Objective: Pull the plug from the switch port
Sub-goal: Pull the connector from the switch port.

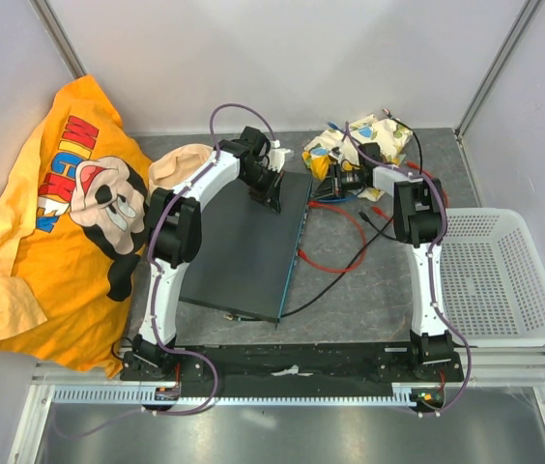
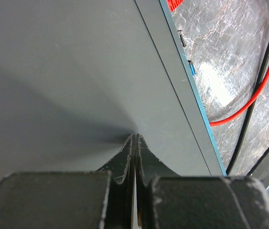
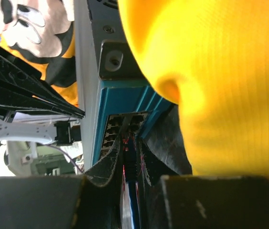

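A large flat dark grey metal switch box lies mid-frame on the counter. The left end effector, fingers pressed together, touches its top. Upper right, the right end effector clamps a dark plug at its teal socket edge.

Two robot arms, the left arm and the right arm, share one surface. Each ends in one tool: the left tool and the right tool. On the surface lie one switch, one white mesh basket, one yellow cartoon T-shirt, one peach-coloured pad, one crumpled patterned bundle and at least one black cable. Whether the red cable is one or two is unclear.
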Controlling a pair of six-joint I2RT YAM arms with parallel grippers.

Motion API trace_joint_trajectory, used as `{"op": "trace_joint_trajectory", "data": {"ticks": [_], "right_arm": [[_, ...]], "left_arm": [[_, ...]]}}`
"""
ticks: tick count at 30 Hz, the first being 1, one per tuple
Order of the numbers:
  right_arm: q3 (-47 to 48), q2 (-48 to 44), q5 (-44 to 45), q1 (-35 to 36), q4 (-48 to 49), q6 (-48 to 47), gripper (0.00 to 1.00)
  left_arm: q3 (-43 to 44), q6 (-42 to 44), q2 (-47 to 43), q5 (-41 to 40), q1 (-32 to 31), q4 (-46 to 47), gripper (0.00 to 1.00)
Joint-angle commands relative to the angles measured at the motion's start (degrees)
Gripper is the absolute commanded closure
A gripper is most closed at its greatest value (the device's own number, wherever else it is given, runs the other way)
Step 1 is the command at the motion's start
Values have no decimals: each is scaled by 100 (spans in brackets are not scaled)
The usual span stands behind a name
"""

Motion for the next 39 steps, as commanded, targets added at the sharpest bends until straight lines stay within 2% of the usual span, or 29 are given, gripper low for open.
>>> {"op": "trace_joint_trajectory", "data": {"ticks": [1, 2, 3, 4, 6, 8, 11, 13, 15, 16, 17, 18, 22, 23, 25, 26, 28, 32, 33, 35, 39], "right_arm": [[317, 299, 280, -32, 549, -271, 100], [-6, 20, 333, -67, 1090, -89, 100], [-758, -113, 386, -129, 2862, 1036, 100], [-939, -167, 395, -164, 3471, 1491, 100], [-985, -1, 334, -243, 3846, 2169, 100], [-1414, -202, 438, -313, 4257, 2312, 100], [-2030, -501, 711, -515, 4294, 2031, 100], [-2146, -441, 904, -525, 4470, 2398, 100], [-2049, -387, 1018, -455, 5066, 2890, 100], [-1901, -448, 1176, -437, 4842, 2458, 100], [-1673, -501, 1264, -367, 3587, 1914, 100], [-1244, -536, 1352, -349, 3061, 1421, 100], [-1152, -817, 1213, -559, 1759, 154, 100], [-1152, -888, 1108, -690, 1033, -554, 100], [-1117, -1124, 1133, -1042, 116, -1383, 100], [-1082, -1221, 1168, -1200, -585, -2223, 100], [-933, -1493, 1265, -1254, -1038, -2721, 100], [-389, -1662, 897, -1079, -971, -2531, 100], [30, -1636, 731, -1000, -978, -2443, 100], [611, -1662, 676, -789, -996, -2416, 100], [1176, -1968, 746, -560, -1005, -2302, 100]], "left_arm": [[-83, 249, 286, -303, -82, -162, 97], [-83, 249, 260, -320, -91, -180, 97], [-75, 267, 269, -338, -82, -180, 97], [-66, 276, 277, -329, -91, -189, 97], [-22, 284, 330, -320, -91, -215, 97], [57, 284, 374, -329, -91, -224, 97], [101, 276, 400, -312, -91, -224, 97], [92, 276, 418, -294, -91, -224, 97], [92, 276, 444, -285, -91, -233, 97], [101, 276, 462, -277, -91, -233, 97], [110, 267, 462, -285, -91, -241, 97], [119, 267, 453, -285, -82, -242, 97], [180, 319, 427, -303, -73, -294, 97], [224, 320, 453, -312, -73, -338, 97], [294, 320, 471, -303, -73, -373, 97], [295, 328, 462, -277, -73, -373, 97], [338, 311, 488, -207, -82, -373, 97], [540, 293, 594, -189, -73, -373, 97], [636, 302, 603, -180, -73, -373, 97], [716, 311, 603, -180, -73, -373, 97], [866, 451, 568, -171, -65, -382, 97]]}}
